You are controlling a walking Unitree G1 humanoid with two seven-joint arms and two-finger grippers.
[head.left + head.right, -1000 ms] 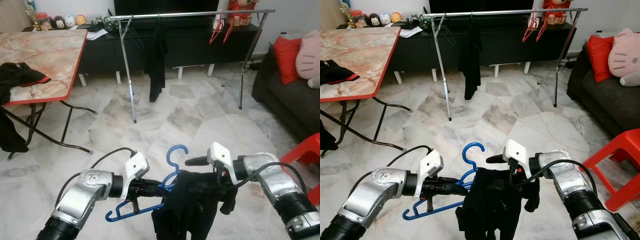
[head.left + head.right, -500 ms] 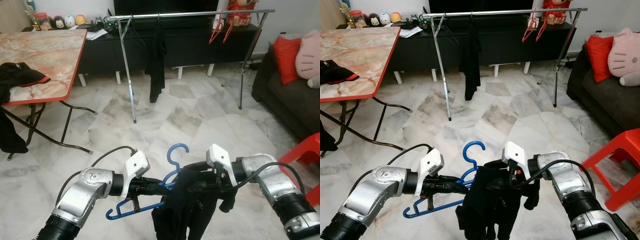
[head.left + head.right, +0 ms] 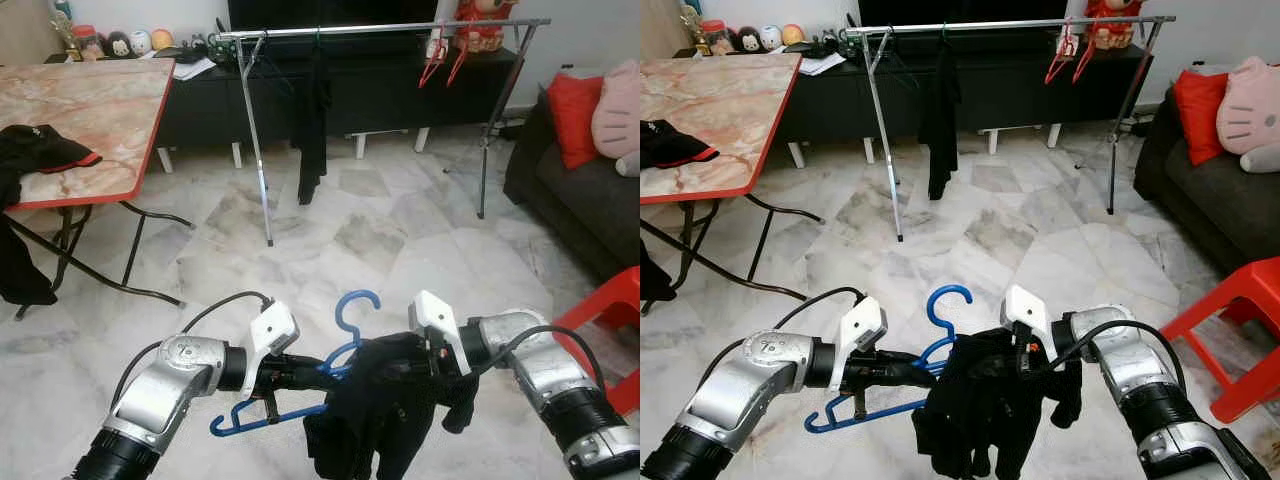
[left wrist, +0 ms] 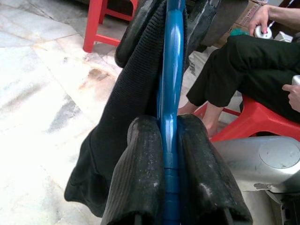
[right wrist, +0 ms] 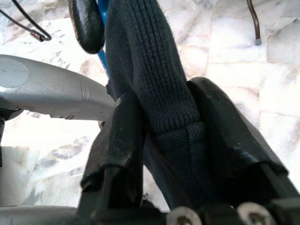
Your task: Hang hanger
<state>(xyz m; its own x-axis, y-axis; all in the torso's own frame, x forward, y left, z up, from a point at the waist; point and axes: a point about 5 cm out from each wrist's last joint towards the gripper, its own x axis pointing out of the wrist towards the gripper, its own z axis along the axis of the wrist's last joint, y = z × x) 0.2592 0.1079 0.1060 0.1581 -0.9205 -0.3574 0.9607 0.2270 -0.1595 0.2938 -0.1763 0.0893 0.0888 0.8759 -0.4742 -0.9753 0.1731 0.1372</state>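
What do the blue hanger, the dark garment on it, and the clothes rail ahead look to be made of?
Blue hanger: likely plastic or plastic-coated, smooth and glossy, with a bright highlight along it. Dark garment: a knit fabric, matte, with visible ribbed stitches; the fibre cannot be told. Clothes rail: apparently metal tubing with a silvery, slightly shiny finish.

Marble floor (image 3: 400, 230); folding table (image 3: 90, 110) left, dark sofa (image 3: 590, 200) right, black TV cabinet (image 3: 380, 90) behind
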